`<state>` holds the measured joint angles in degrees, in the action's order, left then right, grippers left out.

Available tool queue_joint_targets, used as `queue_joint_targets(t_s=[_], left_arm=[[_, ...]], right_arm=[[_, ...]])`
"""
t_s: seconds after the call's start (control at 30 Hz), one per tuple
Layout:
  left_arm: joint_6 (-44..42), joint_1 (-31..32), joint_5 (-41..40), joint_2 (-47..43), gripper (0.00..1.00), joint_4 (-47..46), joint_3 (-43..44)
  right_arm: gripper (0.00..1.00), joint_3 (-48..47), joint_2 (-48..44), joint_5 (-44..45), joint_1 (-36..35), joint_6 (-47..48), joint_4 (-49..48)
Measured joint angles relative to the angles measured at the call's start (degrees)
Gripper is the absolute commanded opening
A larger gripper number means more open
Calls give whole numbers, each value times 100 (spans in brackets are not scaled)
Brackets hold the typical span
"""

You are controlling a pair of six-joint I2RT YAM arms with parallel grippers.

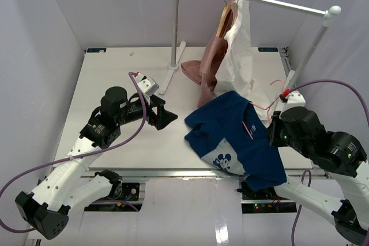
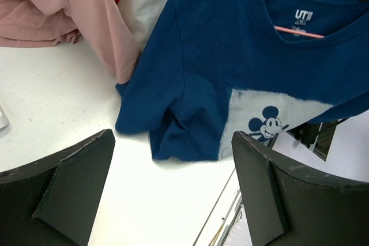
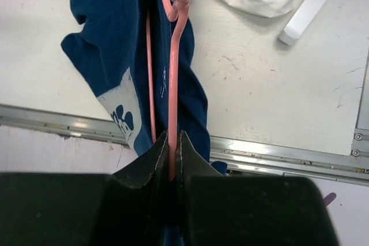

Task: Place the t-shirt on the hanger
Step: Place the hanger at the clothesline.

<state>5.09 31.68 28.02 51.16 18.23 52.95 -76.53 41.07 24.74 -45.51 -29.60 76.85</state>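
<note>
Toward the right front of the table [image 1: 115, 73], the navy t-shirt [image 1: 230, 133] hangs rumpled in the air, its lower part reaching past the near edge. The pink hanger [image 3: 173, 84] runs in through the collar. The right gripper [image 3: 173, 142] is pinched tight on the hanger's wire just below the twisted neck.

The left gripper [image 1: 169, 112] hovers with jaws spread wide, holding nothing. The shirt hangs directly to its right, close beside it, with the near sleeve as the closest part (so this is the arm placed to tug the fabric over).

The left wrist view shows the collar label, the Mickey print and the hanger bar crossing the neck opening. Only the right wrist view shows the clamp itself. Whether either shoulder is seated on the hanger is hard to say, probably not yet.
</note>
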Motion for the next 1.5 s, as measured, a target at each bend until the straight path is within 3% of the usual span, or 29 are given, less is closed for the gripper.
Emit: queue_joint_targets(t_s=[0.23,0.4,0.6,0.83,1.0,1.13,1.5], left_arm=[[97,-1,-34,262,92,-137,2],[256,44,281,591,88,-729,57],[311,396,557,1749,86,-1453,1144],[409,1089,283,2937,86,-2398,2209],[276,1569,-132,3821,85,-2803,2915],[114,1796,-578,4280,85,-3256,3002],[-512,2472,-2998,5146,85,-3832,3415]], right_arm=[[8,-439,-104,263,801,190,21],[8,-414,-137,364,1245,332,18],[8,-348,-315,601,1315,333,33],[8,-269,-484,745,1320,482,-107],[8,76,-652,661,1326,776,-516],[8,297,-688,509,1326,950,-839],[8,553,-893,95,1326,1234,-1273]])
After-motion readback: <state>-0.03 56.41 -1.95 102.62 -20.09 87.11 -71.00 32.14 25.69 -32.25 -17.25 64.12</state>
